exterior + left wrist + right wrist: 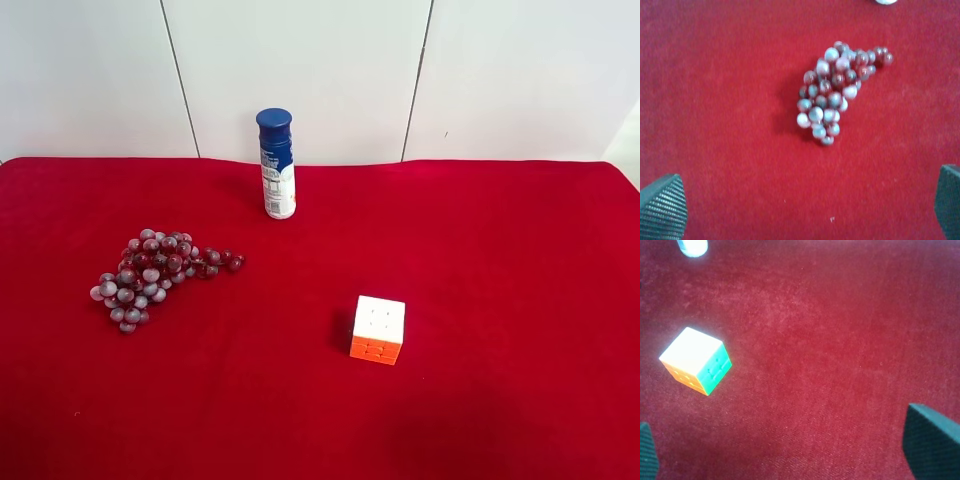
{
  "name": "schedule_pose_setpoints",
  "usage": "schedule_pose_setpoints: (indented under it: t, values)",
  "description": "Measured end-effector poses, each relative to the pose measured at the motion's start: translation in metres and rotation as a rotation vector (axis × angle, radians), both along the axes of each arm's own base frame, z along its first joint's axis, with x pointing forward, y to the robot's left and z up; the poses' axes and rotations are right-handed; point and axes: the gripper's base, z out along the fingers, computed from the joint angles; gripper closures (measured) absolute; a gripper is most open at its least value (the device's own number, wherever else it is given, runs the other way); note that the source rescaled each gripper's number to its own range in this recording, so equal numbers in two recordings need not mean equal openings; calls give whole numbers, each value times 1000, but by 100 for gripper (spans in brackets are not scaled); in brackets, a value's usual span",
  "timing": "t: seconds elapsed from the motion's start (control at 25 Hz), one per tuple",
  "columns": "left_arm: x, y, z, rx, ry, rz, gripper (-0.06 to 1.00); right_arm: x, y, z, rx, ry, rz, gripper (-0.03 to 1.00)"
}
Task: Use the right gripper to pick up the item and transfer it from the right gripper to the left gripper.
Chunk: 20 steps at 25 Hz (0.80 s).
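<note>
The item, a long bunch of frosty dark red-purple grapes, lies on the red cloth at the exterior high view's left. It also shows in the left wrist view, well ahead of the left gripper. That gripper is open and empty, with one fingertip at each lower corner. The right gripper is open and empty above bare cloth; its fingertips show at the frame's lower corners. No grapes show in the right wrist view. Neither arm shows in the exterior high view.
A white-and-orange puzzle cube sits right of centre; it also shows in the right wrist view. A blue-capped white bottle stands upright at the back. The red cloth covers the table up to a white wall.
</note>
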Motion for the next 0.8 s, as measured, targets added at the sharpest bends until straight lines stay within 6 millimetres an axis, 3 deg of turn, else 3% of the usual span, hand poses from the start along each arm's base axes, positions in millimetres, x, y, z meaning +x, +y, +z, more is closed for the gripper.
schedule_pose_setpoints:
  t: [0.36, 0.8]
  values:
    - [-42, 7, -59, -67, -97, 34, -5, 0, 0, 0, 1, 0, 0, 2]
    - [-49, 6, -63, -112, -165, 31, -6, 0, 0, 0, 1, 0, 0, 2]
